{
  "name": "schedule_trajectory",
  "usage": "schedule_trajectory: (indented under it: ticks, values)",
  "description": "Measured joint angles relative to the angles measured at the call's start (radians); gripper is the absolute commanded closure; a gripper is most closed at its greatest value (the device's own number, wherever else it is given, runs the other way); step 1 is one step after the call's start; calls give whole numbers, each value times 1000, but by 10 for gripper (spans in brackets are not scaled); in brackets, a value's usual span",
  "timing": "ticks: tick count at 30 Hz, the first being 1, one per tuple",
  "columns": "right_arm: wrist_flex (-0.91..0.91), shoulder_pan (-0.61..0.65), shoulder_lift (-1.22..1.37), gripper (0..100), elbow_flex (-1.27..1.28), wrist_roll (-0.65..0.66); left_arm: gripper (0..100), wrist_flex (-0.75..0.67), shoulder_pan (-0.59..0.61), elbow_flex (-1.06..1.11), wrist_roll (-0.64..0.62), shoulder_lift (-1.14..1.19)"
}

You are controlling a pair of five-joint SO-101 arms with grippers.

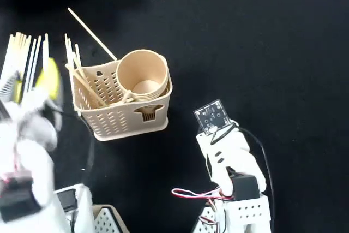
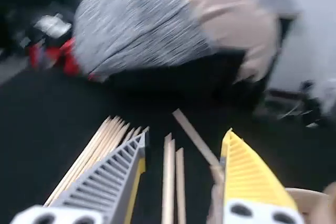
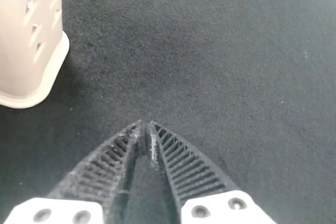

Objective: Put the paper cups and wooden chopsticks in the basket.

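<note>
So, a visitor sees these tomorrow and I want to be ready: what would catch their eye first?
Most likely the beige basket left of the table's middle, holding stacked cups and chopsticks that jut out. Farther left, the open left end effector hangs over loose chopsticks, while the shut right end effector is above the black cloth near the basket.

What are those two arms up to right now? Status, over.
Left gripper open over loose chopsticks. Right gripper shut, holding nothing, beside basket. Paper cups and some chopsticks in basket.
</note>
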State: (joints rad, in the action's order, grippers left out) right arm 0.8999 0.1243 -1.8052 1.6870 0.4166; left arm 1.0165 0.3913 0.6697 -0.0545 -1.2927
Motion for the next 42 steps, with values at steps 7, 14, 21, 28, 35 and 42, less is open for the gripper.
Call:
schedule_trajectory:
  ticks: [7, 14, 21, 28, 35, 42]
  values:
    - [0, 0, 0, 986, 0, 0, 767, 91, 198, -253, 161, 566]
    - [0, 0, 0, 986, 0, 0, 768, 94, 209, -502, 328, 1071]
    - [0, 0, 0, 986, 0, 0, 770, 94, 207, -852, 345, 1545]
    - [0, 0, 0, 986, 0, 0, 770, 94, 207, -1254, 345, 1989]
    - [0, 0, 0, 986, 0, 0, 810, 204, 207, -1668, 404, 2308]
    - [0, 0, 0, 986, 0, 0, 971, 322, 213, -1999, 425, 2539]
